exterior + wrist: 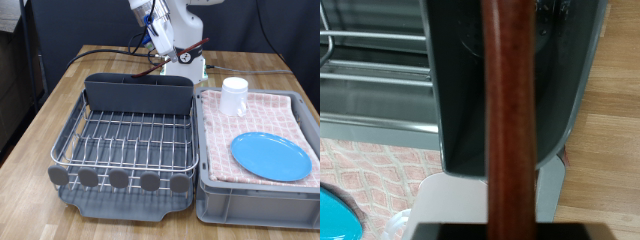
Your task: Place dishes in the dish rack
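The dish rack (pixel 125 150) stands at the exterior view's left, with its tall grey utensil box (pixel 138 95) along the far side. My gripper (pixel 166 52) hangs just above the box's right end, shut on the reddish-brown wooden spoon (pixel 510 120). In the wrist view the spoon's handle runs straight out from the hand over the open utensil box (pixel 460 100). The fingers themselves show dark at the bottom edge there. The light-blue plate (pixel 270 156) and the white cup (pixel 234 96) sit on the pink checked cloth in the grey bin (pixel 255 205). An edge of the plate (pixel 335 215) also shows in the wrist view.
The grey bin stands right against the rack, at the exterior view's right. Cables (pixel 110 50) trail over the wooden table behind the rack, near the robot's base. The rack's wire grid (pixel 370 70) holds no dishes.
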